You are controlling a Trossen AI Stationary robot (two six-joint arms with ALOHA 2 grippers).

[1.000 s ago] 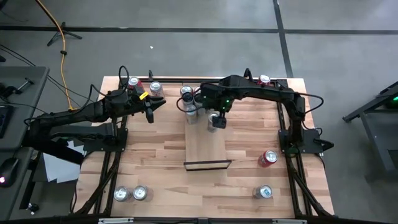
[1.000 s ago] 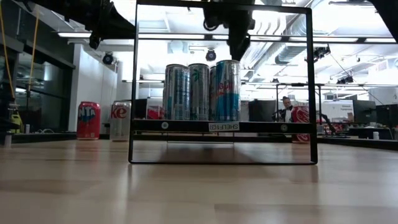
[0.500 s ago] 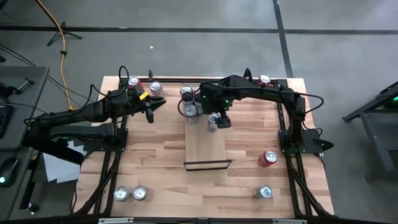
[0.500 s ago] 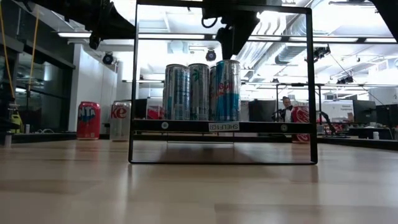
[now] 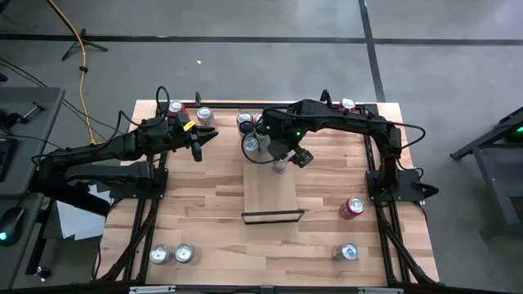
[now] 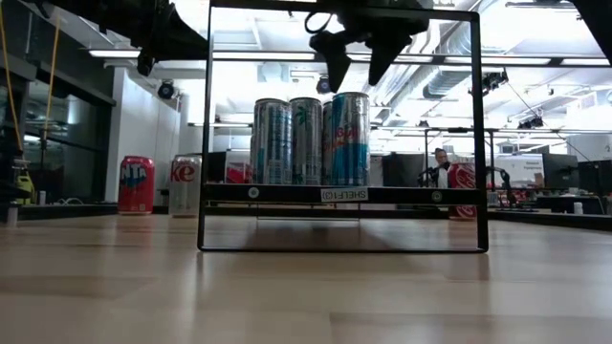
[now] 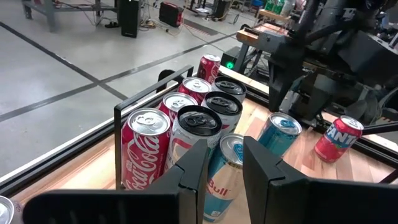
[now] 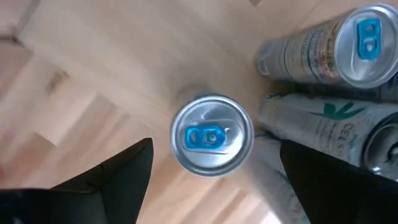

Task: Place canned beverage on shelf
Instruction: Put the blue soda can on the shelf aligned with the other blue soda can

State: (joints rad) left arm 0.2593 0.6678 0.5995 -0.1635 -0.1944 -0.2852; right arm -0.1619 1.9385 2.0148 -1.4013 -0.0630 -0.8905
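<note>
The shelf (image 5: 274,196) is a pale board with black end rails in the middle of the table; in the low view its board (image 6: 277,194) stands raised. Several tall cans stand upright on their bases at its far end. The nearest, a silver-and-blue can (image 6: 349,139) (image 8: 212,135) with a blue tab, stands right under my right gripper (image 6: 356,62) (image 8: 216,146). That gripper points down, open, its fingers above and to either side of the can's top without touching it. My left gripper (image 5: 198,145) (image 7: 225,149) waits left of the shelf, its fingers a narrow gap apart with nothing between them.
Several more cans (image 8: 336,46) crowd the far side of the blue-tabbed one. Red cans (image 5: 176,108) stand at the back left and one (image 5: 348,104) at the back right. A red can (image 5: 352,207) stands at the right. Upright cans (image 5: 346,252) (image 5: 158,255) stand near the front edge.
My right gripper has rolled about its own downward line while staying above the can. In the low view its fingers stood one behind the other before and now stand side by side. The cans have not moved.
</note>
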